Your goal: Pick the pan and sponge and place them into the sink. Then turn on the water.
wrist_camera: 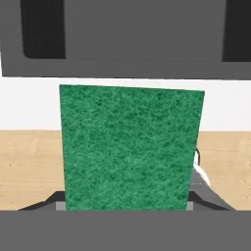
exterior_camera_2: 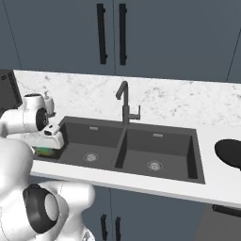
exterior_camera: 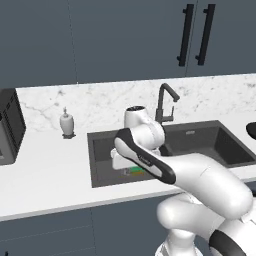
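My gripper is shut on the sponge, a small green square with an orange-brown bottom layer. It holds the sponge up above the counter's front edge, short of the sink. In the hand view the sponge's green face covers the fingertips. The black pan lies on the white counter right of the sink, far from the gripper; the pan is cut by the picture's edge. The dark gooseneck faucet stands behind the divider between the basins.
A white soap dispenser stands on the counter left of the sink, by the marble backsplash. A dark microwave sits at the far left. Dark cabinets with black handles hang above. My own arm crosses in front of the left basin.
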Available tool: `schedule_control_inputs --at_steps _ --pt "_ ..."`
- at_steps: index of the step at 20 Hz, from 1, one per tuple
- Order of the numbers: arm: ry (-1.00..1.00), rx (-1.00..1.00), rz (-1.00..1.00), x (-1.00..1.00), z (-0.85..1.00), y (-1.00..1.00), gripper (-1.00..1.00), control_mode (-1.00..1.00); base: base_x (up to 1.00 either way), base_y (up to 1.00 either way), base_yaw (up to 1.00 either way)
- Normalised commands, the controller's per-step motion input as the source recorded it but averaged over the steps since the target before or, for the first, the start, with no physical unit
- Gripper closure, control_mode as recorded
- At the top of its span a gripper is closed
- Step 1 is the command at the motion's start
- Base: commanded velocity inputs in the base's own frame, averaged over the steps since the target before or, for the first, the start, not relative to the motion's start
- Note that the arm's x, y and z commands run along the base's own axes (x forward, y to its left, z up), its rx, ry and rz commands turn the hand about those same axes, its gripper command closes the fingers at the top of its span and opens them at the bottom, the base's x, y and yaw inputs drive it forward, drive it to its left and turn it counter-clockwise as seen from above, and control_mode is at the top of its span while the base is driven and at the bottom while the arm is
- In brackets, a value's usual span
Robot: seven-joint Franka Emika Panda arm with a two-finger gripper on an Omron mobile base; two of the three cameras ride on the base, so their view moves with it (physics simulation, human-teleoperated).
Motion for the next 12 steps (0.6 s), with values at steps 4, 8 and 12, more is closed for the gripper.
schedule_control_inputs --at_steps 4,8,12 --pt "0.01 0.0 0.0 0.0 0.0 -0.62 1.0 -1.0 0.0 0.0 0.0" --pt "0.0 0.0 0.04 0.0 0.0 -0.56 1.0 -1.0 0.0 0.0 0.0" --pt "0.0 0.0 0.01 0.0 0.0 -0.68 1.0 -1.0 0.0 0.0 0.0"
